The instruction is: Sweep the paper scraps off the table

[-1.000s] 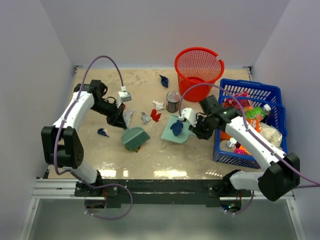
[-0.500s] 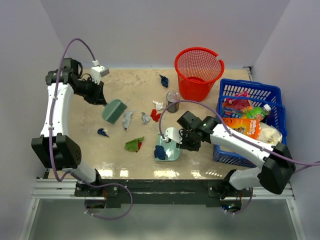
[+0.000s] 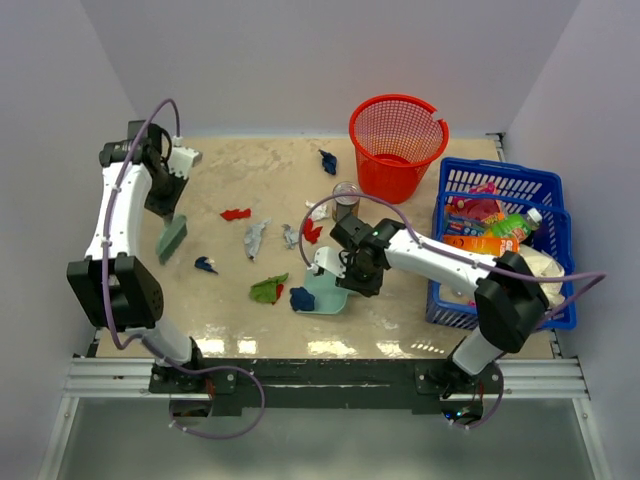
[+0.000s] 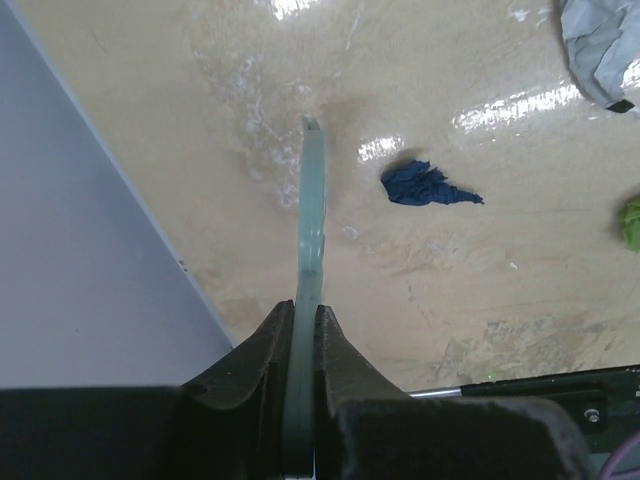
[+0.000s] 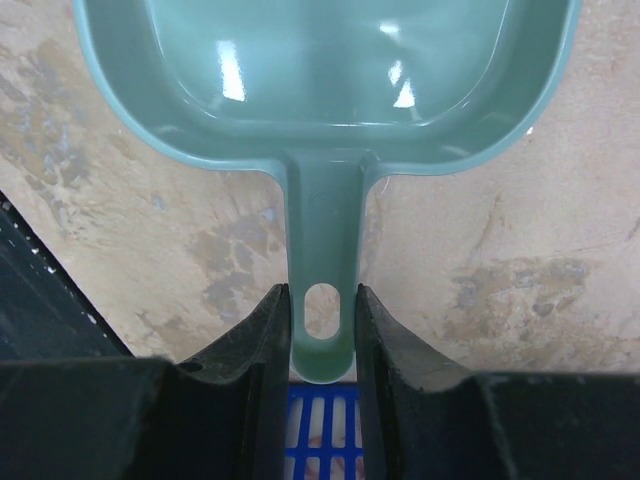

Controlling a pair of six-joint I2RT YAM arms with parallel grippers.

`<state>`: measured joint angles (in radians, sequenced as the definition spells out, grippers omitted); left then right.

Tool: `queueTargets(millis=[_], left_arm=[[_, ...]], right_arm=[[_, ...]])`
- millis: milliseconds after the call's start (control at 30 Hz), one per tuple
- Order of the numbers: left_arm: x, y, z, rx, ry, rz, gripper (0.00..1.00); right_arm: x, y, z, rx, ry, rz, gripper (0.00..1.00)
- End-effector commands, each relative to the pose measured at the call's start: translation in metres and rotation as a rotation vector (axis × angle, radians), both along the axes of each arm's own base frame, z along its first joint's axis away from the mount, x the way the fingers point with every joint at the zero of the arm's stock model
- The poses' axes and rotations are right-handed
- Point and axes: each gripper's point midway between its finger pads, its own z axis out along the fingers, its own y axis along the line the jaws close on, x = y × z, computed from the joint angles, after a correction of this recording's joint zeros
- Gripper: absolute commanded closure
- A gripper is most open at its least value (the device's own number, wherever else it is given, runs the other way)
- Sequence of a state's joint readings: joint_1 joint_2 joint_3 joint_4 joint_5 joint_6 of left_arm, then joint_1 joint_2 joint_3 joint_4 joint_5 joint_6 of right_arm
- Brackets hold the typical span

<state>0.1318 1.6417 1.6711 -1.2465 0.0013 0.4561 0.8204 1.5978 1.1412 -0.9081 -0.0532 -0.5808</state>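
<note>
Lilac walls [image 3: 300, 60] box in a glossy beige table [image 3: 420, 325]. A blue crate [image 3: 497, 178] of packaged goods sits at the right edge, with a red basket [image 3: 397, 140] just beside it at the back. The left gripper [image 4: 305, 325] is over the table's left margin near the wall. It pinches a green brush [image 4: 311, 210], seen edge-on in the wrist view; cannot tell whether the brush touches the surface. The right gripper [image 5: 322, 300] is near mid-table, fingers pressed against the handle of a green dustpan [image 5: 320, 70]. The pan rests on the table, mouth toward the left. A can [image 3: 346, 200] stands in front of the basket. The scraps [image 3: 254, 238] all but one lie loose on the table, mostly between the two tools. A dark-blue scrap [image 3: 301, 298] is on the pan at its mouth, with a green scrap [image 3: 267, 289] just left of it. A second blue scrap [image 3: 206, 265] lies near the brush and a red scrap [image 3: 236, 214] farther back. Grey pieces lie mid-table, and red and white bits beside the can. A far blue scrap [image 3: 327, 160] lies left of the basket.
</note>
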Motion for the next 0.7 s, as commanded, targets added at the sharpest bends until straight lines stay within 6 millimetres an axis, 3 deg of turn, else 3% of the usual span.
queueTargets(millis=[0, 167, 333, 467, 567, 600, 667], left_arm=[[-0.013, 0.009, -0.017, 0.028, 0.063, 0.074, 1.0], [-0.032, -0.012, -0.045, -0.081, 0.177, 0.065, 1.0], [-0.04, -0.048, -0.053, -0.277, 0.214, 0.038, 1.0], [-0.044, -0.079, -0.056, -0.366, 0.222, -0.048, 1.0], [-0.038, -0.115, -0.051, -0.48, 0.192, -0.134, 1.0], [-0.037, -0.142, -0.041, -0.617, 0.186, -0.175, 1.0], [-0.037, -0.168, -0.023, -0.779, 0.182, -0.2, 1.0]], right_arm=[[0.003, 0.015, 0.007, 0.022, 0.021, 0.005, 1.0], [0.002, 0.019, 0.005, 0.029, 0.013, 0.039, 1.0], [-0.002, 0.024, 0.0, 0.019, 0.027, 0.084, 1.0], [-0.002, 0.041, -0.003, 0.044, 0.036, 0.104, 1.0], [0.0, 0.062, -0.006, 0.055, 0.061, 0.105, 1.0], [0.0, 0.066, -0.013, 0.044, 0.085, 0.1, 1.0], [0.004, 0.078, -0.007, 0.063, 0.091, 0.096, 1.0]])
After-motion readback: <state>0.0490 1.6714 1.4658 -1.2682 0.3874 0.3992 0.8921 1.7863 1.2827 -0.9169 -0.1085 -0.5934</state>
